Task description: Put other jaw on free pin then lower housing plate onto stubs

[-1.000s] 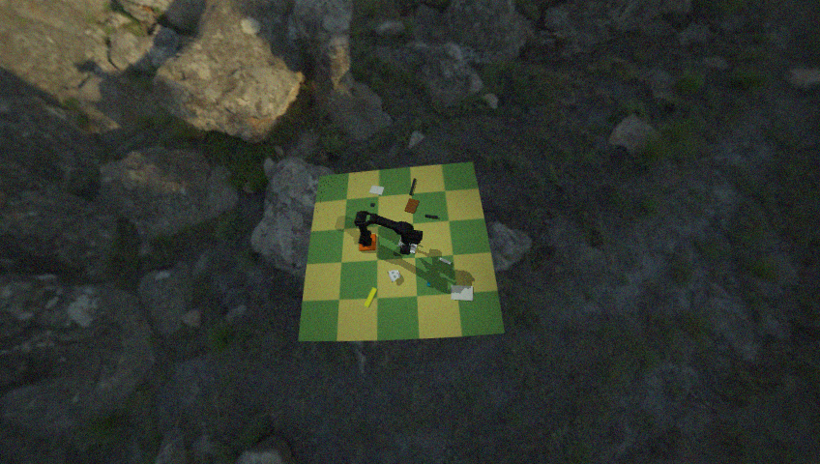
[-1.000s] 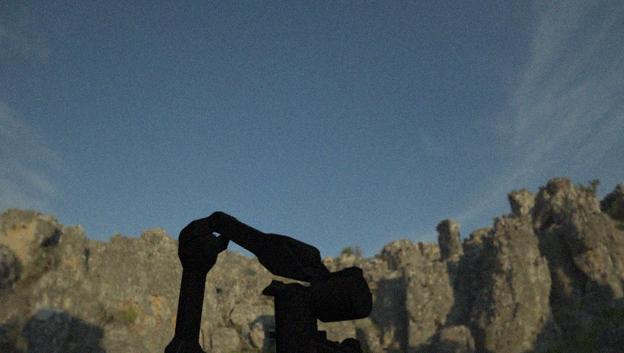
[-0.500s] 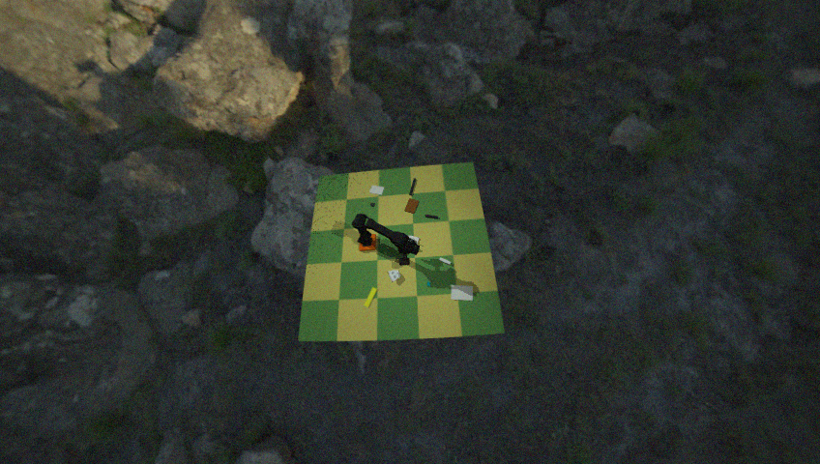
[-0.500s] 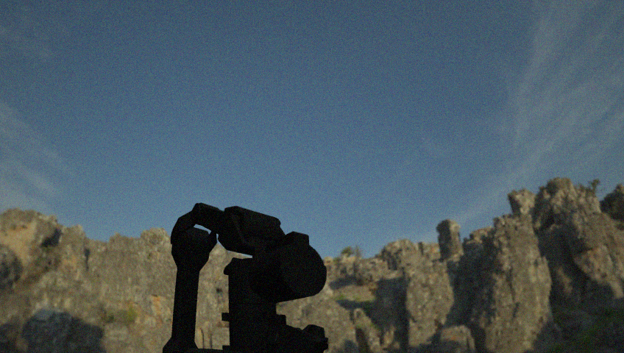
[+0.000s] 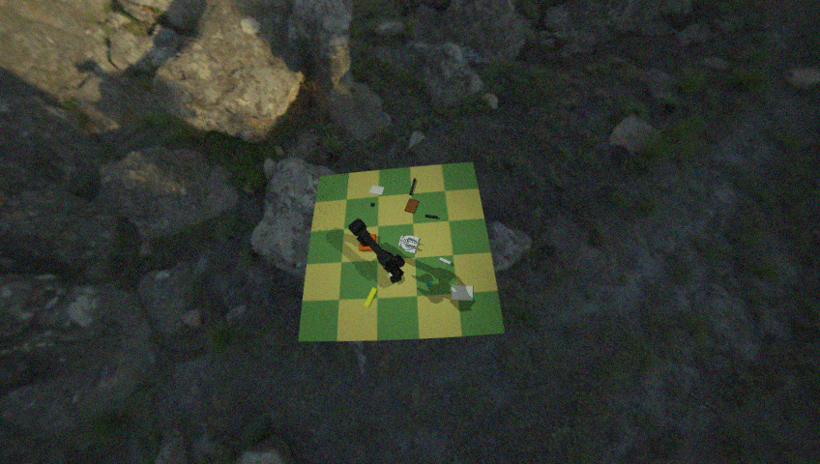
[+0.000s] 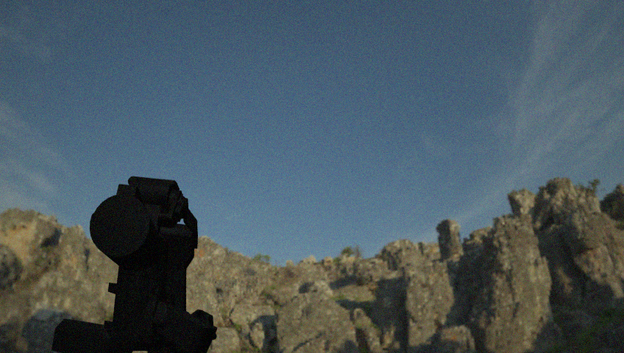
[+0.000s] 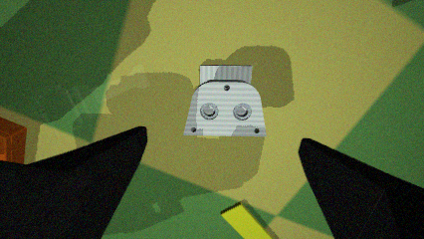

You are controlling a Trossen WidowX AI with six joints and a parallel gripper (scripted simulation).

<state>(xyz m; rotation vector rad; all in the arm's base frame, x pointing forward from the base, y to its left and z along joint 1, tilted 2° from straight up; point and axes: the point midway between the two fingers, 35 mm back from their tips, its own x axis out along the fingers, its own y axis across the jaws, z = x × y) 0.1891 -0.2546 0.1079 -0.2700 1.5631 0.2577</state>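
The housing plate is pale, striped and rounded at one end, with two round fittings and three small dark screws or holes. It lies on the mat, with a ribbed block-like part at its far edge. My gripper is open and empty. It hangs above the plate, with one finger out to each side of it in the wrist view. The pale base assembly with the jaws stands near the mat's middle, up and right of the gripper in the top view. It is too small there to tell how the jaws and teeth sit.
A yellow bar lies near the plate. An orange block is partly under the arm. A grey-white slab, a white bar and a brown block lie on the checkered mat.
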